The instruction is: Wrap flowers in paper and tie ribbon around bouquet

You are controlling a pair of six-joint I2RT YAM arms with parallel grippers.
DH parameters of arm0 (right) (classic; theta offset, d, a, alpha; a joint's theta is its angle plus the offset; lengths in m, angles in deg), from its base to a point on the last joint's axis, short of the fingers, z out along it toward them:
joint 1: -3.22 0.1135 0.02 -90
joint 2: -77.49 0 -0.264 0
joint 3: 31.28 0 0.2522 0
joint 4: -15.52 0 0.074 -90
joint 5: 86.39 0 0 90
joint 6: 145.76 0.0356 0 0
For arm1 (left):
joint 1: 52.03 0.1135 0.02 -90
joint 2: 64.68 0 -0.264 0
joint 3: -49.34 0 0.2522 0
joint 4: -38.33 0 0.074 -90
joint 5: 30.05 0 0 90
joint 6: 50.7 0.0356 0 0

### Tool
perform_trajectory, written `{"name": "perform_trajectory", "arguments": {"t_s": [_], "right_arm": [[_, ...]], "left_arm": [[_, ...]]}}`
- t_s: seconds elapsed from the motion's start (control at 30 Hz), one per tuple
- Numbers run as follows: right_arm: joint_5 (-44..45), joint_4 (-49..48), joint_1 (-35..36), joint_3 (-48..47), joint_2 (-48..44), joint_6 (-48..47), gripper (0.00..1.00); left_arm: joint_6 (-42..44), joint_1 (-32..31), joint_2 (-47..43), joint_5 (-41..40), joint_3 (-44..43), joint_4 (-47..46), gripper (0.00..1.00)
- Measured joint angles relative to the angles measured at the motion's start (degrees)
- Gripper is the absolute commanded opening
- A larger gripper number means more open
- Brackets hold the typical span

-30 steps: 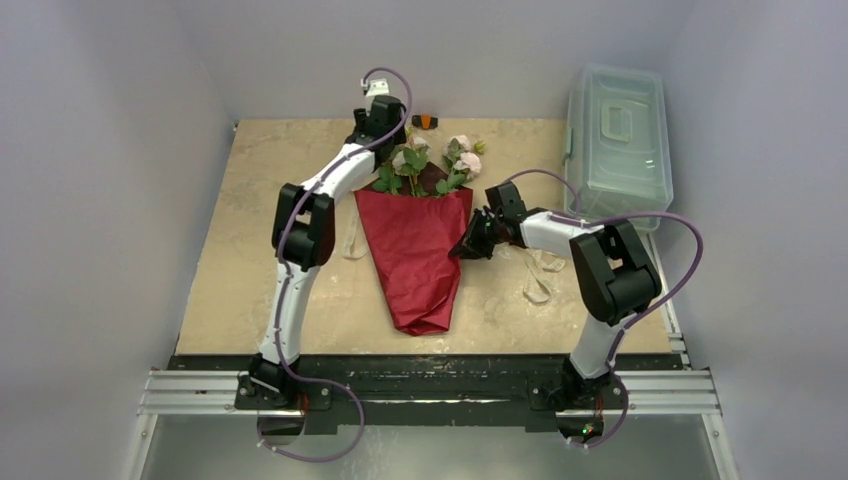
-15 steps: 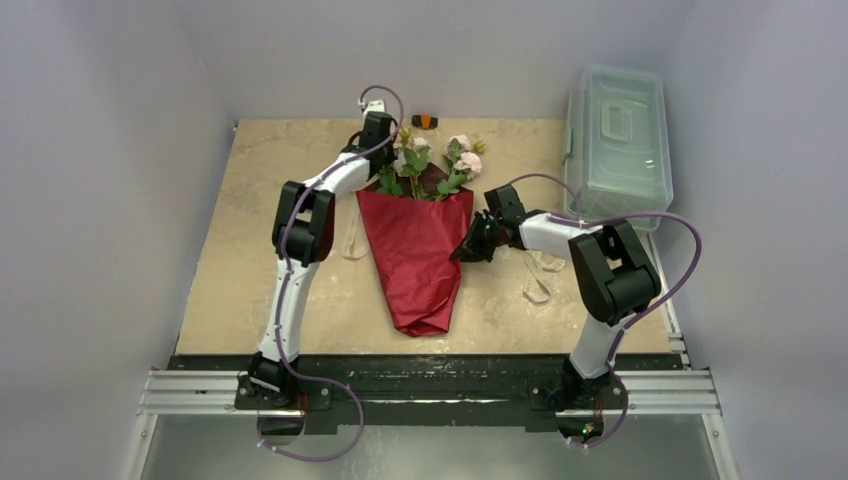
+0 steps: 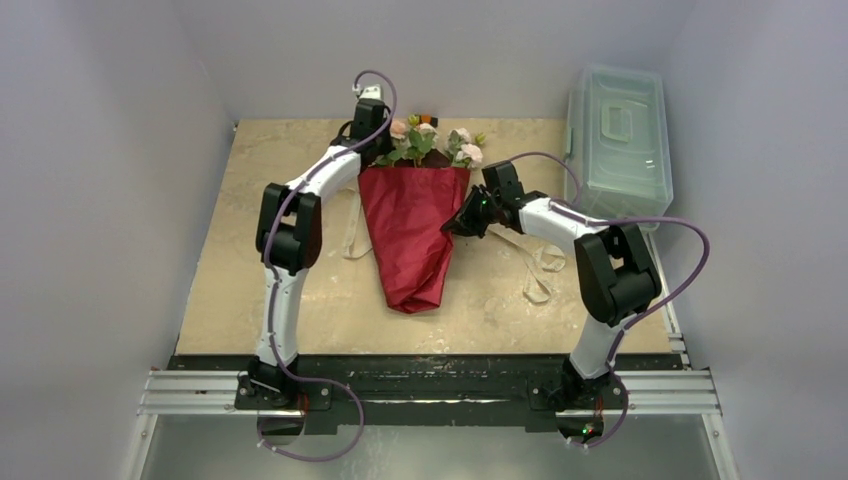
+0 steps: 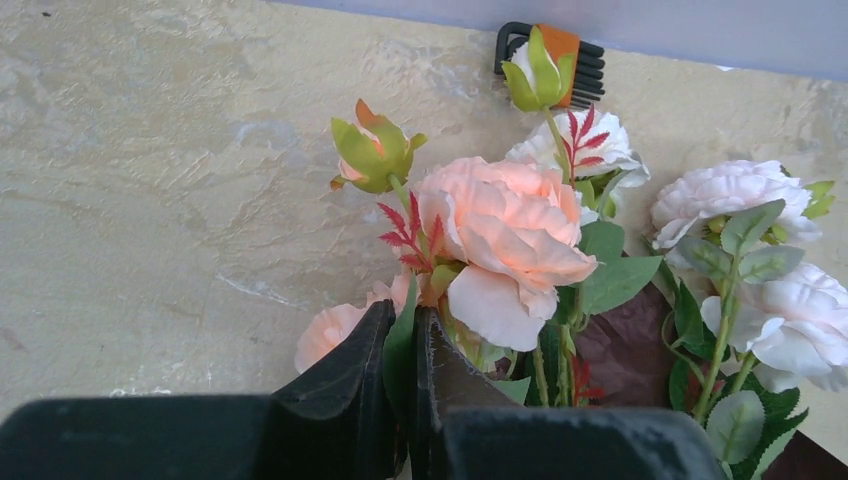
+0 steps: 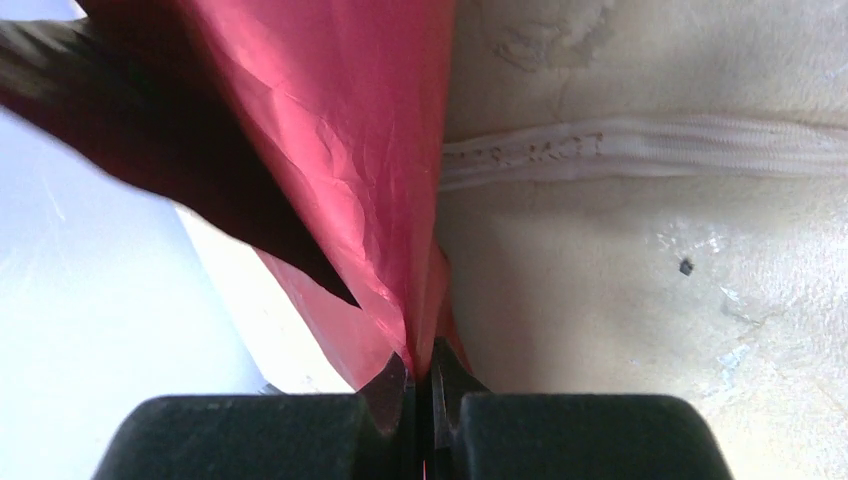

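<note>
Broadly, the beige marbled counter [image 3: 250, 250] takes up the floor of the white-walled cell. At its far right a clear lidded plastic box [image 3: 620, 130] stands against the wall.

Near the middle lies the paper [image 3: 410, 230], folded into a red cone. Its point aims at the near edge and its wide mouth faces the far wall, where a dark maroon inner face shows.

The flowers [image 3: 425, 143] stick out of that mouth, pink, peach and white blooms with green leaves, close to the far wall. The ribbon [image 3: 540, 265] lies flat on the counter, a short length showing left of the cone and a looped length trailing on the right.

The left gripper [image 4: 405, 335] comes in at the cone's far left corner. Its jaws are closed on a green leaf just below a peach rose.

The right gripper [image 5: 420, 375] sits at the cone's right edge, partway along. Its jaws are pinched tight on a fold of the red paper.

A small orange and black clip [image 4: 575, 55] lies by the far wall, just beyond the blooms.
</note>
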Motion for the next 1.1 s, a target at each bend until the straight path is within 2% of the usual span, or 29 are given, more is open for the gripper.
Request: {"name": "perform_trajectory", "arguments": {"t_s": [0.33, 0.43, 0.57, 0.6, 0.67, 0.9, 0.97, 1.1], "right_arm": [[1.6, 0.4, -0.2, -4.0, 0.1, 2.8, 0.0], [2.5, 1.1, -0.6, -4.4, 0.2, 2.8, 0.0], [3.0, 2.4, -1.4, -4.4, 1.3, 2.1, 0.0], [3.0, 2.6, -1.5, -4.4, 1.9, 1.9, 0.0], [3.0, 2.7, -1.6, -4.3, 2.9, 1.4, 0.0], [3.0, 2.8, -1.6, -3.1, 6.7, 0.6, 0.0], [3.0, 2.8, -1.6, -3.1, 7.5, 0.7, 0.0], [3.7, 3.3, -1.6, -3.1, 7.6, 0.7, 0.0]], "left_arm": [[0.0, 0.0, 3.7, 2.0, -9.8, 2.6, 0.0], [0.0, 0.0, 3.8, 2.0, -10.1, 3.3, 0.01], [0.0, 0.0, 3.4, 1.9, -6.8, 2.7, 0.06], [0.0, 0.0, 3.0, 1.9, -4.9, 2.5, 0.09], [0.0, 0.0, 2.9, 1.8, -1.7, 2.6, 0.21], [0.8, 0.2, 2.8, 3.0, -0.5, 4.6, 0.78], [1.4, 0.2, 2.8, 3.6, -1.6, 4.9, 0.84], [2.1, 0.2, 1.4, 4.3, -3.3, 5.0, 0.82]]}}
